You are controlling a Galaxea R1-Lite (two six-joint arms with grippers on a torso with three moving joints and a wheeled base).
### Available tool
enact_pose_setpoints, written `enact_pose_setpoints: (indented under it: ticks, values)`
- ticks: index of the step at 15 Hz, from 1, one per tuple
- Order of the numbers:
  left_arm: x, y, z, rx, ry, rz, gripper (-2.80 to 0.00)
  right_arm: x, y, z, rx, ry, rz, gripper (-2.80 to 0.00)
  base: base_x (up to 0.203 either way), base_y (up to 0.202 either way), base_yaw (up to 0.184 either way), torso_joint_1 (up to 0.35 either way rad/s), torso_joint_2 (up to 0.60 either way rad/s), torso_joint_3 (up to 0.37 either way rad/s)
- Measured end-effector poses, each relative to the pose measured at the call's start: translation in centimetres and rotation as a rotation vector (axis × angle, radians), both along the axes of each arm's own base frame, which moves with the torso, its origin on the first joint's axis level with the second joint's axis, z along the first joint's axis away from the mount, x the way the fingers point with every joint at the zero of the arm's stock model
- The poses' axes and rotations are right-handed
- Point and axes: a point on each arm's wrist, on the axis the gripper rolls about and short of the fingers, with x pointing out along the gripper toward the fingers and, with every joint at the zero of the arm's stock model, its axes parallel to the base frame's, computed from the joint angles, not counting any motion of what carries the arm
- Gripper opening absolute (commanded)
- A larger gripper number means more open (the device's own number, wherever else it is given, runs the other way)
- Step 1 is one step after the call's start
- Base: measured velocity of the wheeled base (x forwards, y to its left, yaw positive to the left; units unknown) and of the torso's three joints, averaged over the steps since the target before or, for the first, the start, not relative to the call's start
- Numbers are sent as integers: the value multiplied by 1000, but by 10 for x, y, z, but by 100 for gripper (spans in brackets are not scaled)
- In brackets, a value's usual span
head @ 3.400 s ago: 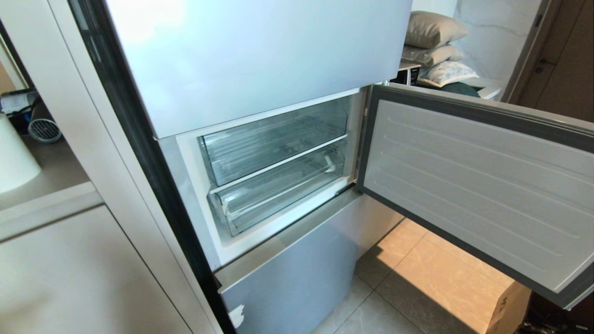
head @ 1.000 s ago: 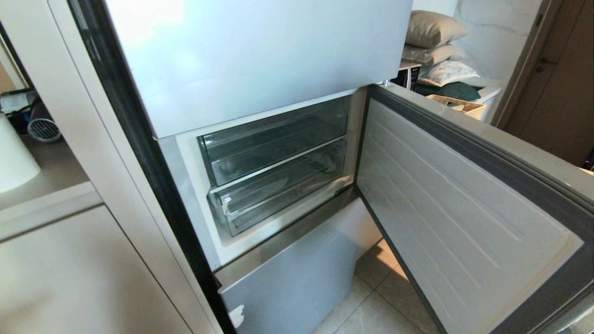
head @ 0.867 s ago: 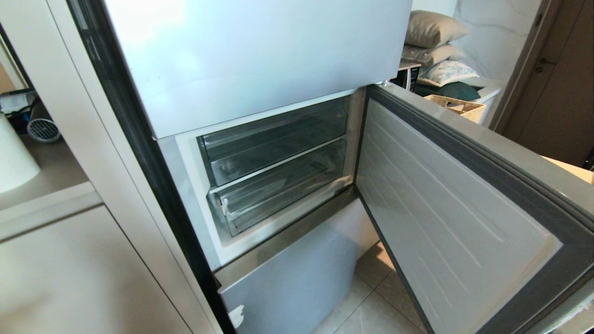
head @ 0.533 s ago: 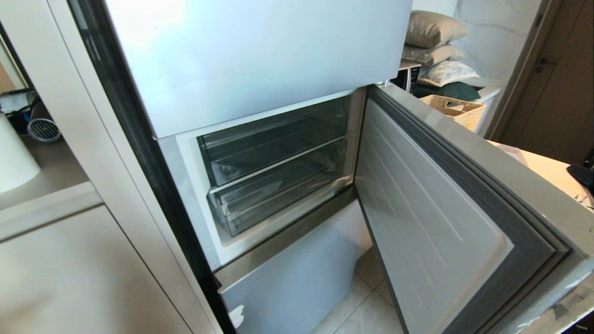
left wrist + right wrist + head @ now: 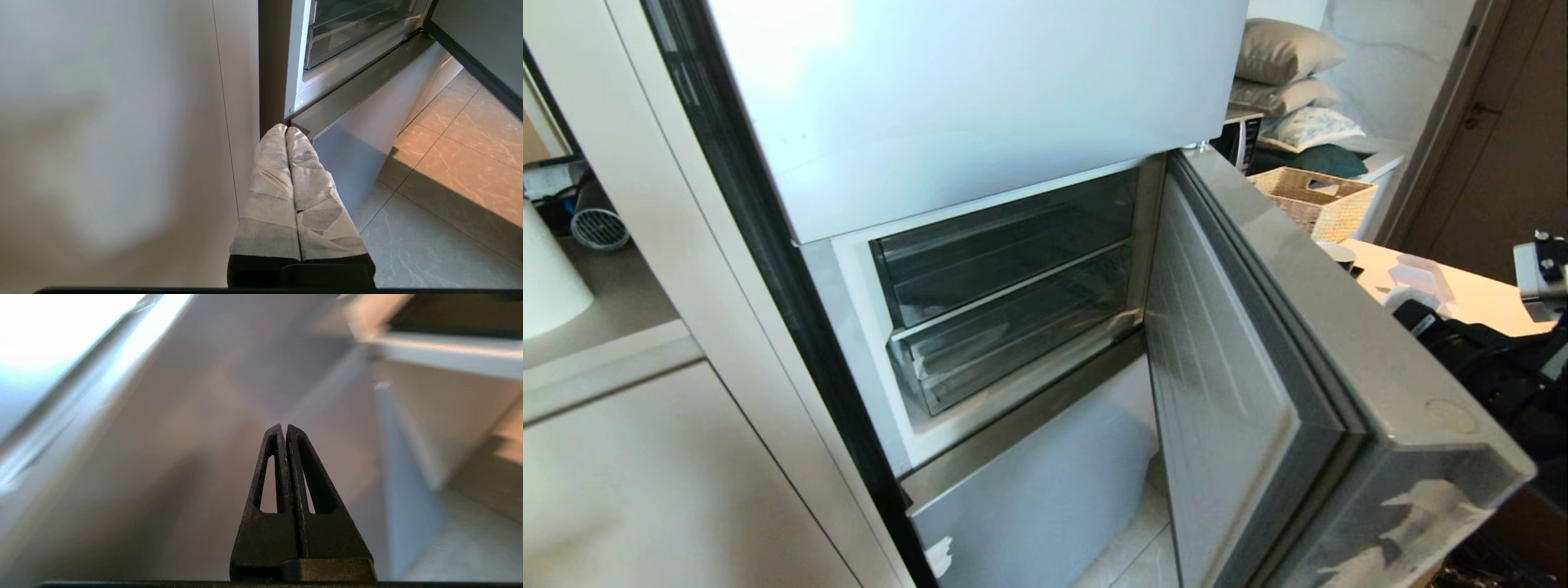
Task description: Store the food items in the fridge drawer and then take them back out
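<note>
The fridge's middle compartment stands open with two clear drawers pushed in. The lower, shallow one with white tape at its front left corner is the fridge drawer [image 5: 1013, 339] [image 5: 351, 41]. No food items are in view. The compartment door [image 5: 1233, 392] stands half swung, edge-on to me. My right arm [image 5: 1494, 367] shows black at the far right, beyond the door's outer face. My right gripper [image 5: 285, 426] is shut and empty before a blurred grey surface. My left gripper [image 5: 285, 128], with taped fingers, is shut and empty, low beside the fridge's left front corner.
A wicker basket [image 5: 1311, 200] and a pale table [image 5: 1470, 290] stand behind the door. Pillows [image 5: 1286, 53] are stacked at the back. A counter [image 5: 605, 343] with a white cylinder [image 5: 547, 278] lies left of the fridge. Tiled floor [image 5: 449, 171] runs below the door.
The compartment door has swung from wide open towards the fridge, uncovering the basket and table behind it. My right arm has come into the head view at the right edge.
</note>
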Motion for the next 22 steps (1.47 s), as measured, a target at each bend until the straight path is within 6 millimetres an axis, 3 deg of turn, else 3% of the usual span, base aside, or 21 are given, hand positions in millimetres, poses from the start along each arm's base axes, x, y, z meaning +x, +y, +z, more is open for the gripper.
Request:
enact_pose_setpoints:
  ticks: [2,5,9,12,17,22]
  values:
    - [0,0,0,0,0,0,-280,4,27,8,1,-22,91,-280,0,0,0,0,0,0]
    - [0,0,0,0,0,0,-280,24,69,10,0,-32,239,-280,0,0,0,0,0,0]
    - [0,0,0,0,0,0,-280,41,105,2,134,-29,638,-280,0,0,0,0,0,0]
    - [0,0,0,0,0,0,-280,42,108,-6,175,-31,677,-280,0,0,0,0,0,0]
    - [0,0,0,0,0,0,-280,27,84,-11,81,-54,626,-280,0,0,0,0,0,0]
    - [0,0,0,0,0,0,-280,55,105,-9,93,-83,634,-280,0,0,0,0,0,0]
